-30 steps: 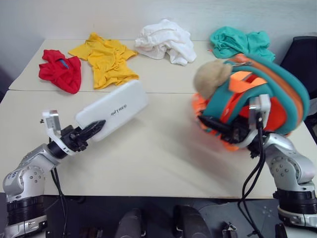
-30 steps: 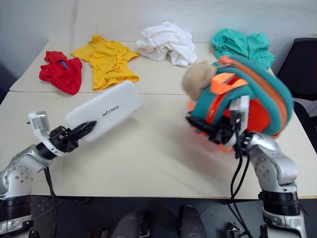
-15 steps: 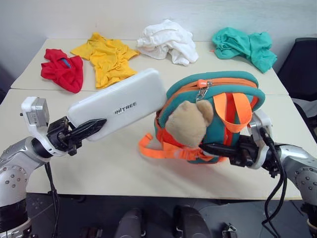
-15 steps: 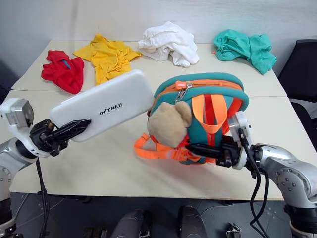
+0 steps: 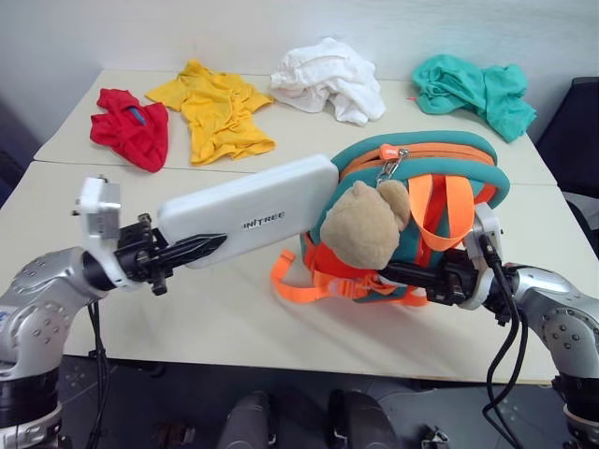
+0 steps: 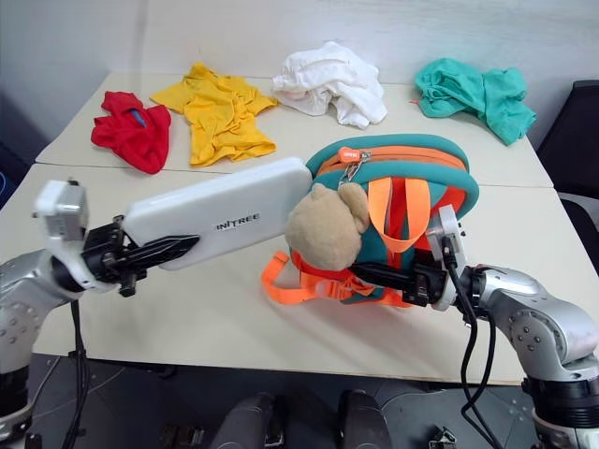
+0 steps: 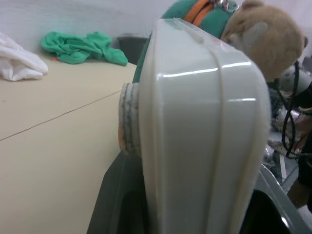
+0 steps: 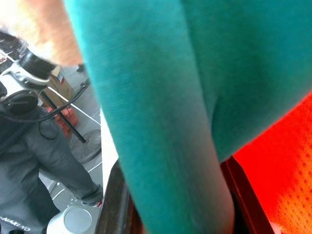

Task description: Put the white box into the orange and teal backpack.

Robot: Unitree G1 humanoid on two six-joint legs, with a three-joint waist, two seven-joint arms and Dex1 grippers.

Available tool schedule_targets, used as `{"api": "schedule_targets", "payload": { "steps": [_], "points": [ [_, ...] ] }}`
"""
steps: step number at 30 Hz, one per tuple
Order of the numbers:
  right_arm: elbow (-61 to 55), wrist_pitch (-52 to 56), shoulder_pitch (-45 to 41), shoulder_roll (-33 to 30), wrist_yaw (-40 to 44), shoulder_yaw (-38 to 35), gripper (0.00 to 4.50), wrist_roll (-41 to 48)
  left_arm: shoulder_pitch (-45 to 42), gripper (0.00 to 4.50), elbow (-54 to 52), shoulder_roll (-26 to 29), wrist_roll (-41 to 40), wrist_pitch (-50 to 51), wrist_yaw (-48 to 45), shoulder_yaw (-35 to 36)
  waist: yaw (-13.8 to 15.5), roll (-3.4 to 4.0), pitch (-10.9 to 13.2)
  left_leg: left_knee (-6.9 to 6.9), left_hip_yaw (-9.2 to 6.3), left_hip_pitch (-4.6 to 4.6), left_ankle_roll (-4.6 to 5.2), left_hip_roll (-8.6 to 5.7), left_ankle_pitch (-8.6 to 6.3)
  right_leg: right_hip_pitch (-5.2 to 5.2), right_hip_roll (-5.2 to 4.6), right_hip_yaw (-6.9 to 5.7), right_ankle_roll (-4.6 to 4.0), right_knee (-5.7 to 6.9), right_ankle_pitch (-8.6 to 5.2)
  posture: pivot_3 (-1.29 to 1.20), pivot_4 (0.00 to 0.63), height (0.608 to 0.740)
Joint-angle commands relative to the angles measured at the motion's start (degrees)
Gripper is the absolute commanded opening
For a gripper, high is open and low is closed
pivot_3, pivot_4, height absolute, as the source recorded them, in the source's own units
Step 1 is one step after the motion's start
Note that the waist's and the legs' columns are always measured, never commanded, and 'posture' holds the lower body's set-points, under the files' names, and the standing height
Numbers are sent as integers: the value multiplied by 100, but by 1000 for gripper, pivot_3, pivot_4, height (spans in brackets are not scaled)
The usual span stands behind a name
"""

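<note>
**Box nose at backpack, both tools loaded**

Left tool [image 5: 192, 251] clamps the near end of the white box [image 5: 248, 210]; the box sticks out past the fingers, off the table [image 5: 187, 318], its far end touching the orange and teal backpack [image 5: 426, 173] beside the plush bear [image 5: 367, 224]. Right tool [image 5: 398, 273] grips the backpack low on its front, in the orange straps, holding it upright.

Left wrist view: box edge-on between the fingers, bear and zipper pull [image 7: 226, 5] behind it. Right wrist view: teal fabric clamped, a person's trouser leg [image 8: 34, 161] behind.

Lid reads "INITREE" as far as I can make out.
</note>
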Motion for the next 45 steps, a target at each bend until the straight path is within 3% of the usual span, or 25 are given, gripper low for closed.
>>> {"api": "schedule_targets", "payload": {
  "steps": [1,4,7,12,17,21,28,32,37,41,45],
  "points": [
    [-53,-34,-31,-107,171,-91,462,11,-396,1296,196,117,430,-302,-412,-414,7,0,0,0,1,0,1,0,0,0,0,1,0,1,0,0,150,740],
    [-3,-38,-49,-177,286,-73,462,-71,-1131,1296,481,101,927,-321,-629,-1126,48,0,0,2,1,-4,2,1,0,0,4,-4,2,6,1,0,150,740],
    [66,-60,-108,-202,375,-19,462,-153,-2294,1296,948,-265,1583,-116,-545,-2056,117,-2,0,10,-1,-6,7,-4,3,2,11,-11,5,1,3,0,150,740],
    [100,-89,-176,-202,514,65,462,-272,-3857,1296,2041,-1386,2350,135,-211,-2967,142,-5,0,12,15,-11,32,-21,12,5,27,-17,36,6,20,0,150,740],
    [59,-125,-188,-140,516,104,462,-346,-4635,1296,3053,-2552,2779,-73,-50,-3304,85,-9,2,14,27,-19,42,-22,9,-3,30,-29,48,-4,26,0,150,740],
    [-31,-174,-155,-65,408,103,462,-392,-4579,2586,3623,-2985,3109,-772,93,-3185,76,-9,3,18,26,-17,41,-18,12,-4,30,-30,47,1,26,0,150,740],
    [-120,-204,-39,11,208,16,462,-427,-3784,4479,2704,-2178,2492,-261,-351,-2277,3,-8,3,19,23,-13,38,-10,13,-3,3,-28,47,4,26,0,150,740],
    [-37,-279,-20,57,188,34,462,-504,-3246,4479,2439,-1292,2387,-745,-1129,-1966,-60,-8,2,18,20,-11,34,-10,15,-2,2,-30,46,6,26,0,150,740],
    [167,-387,-119,74,220,92,462,-656,-2882,4479,1989,-625,1877,-971,-2177,-1646,-21,-8,3,21,17,-16,36,-16,14,-1,6,-38,46,4,26,0,150,740],
    [409,-486,-287,151,216,166,462,-796,-2795,4479,1196,-989,1318,-818,-1723,-1273,47,-8,3,38,5,-26,41,-18,11,5,-7,-21,47,0,26,0,150,740],
    [549,-510,-440,249,211,247,462,-876,-2594,4479,84,-1298,913,-359,-1222,-1411,60,-8,3,47,-4,-29,39,-16,9,9,-6,-5,47,4,26,0,150,740]
  ]
}}
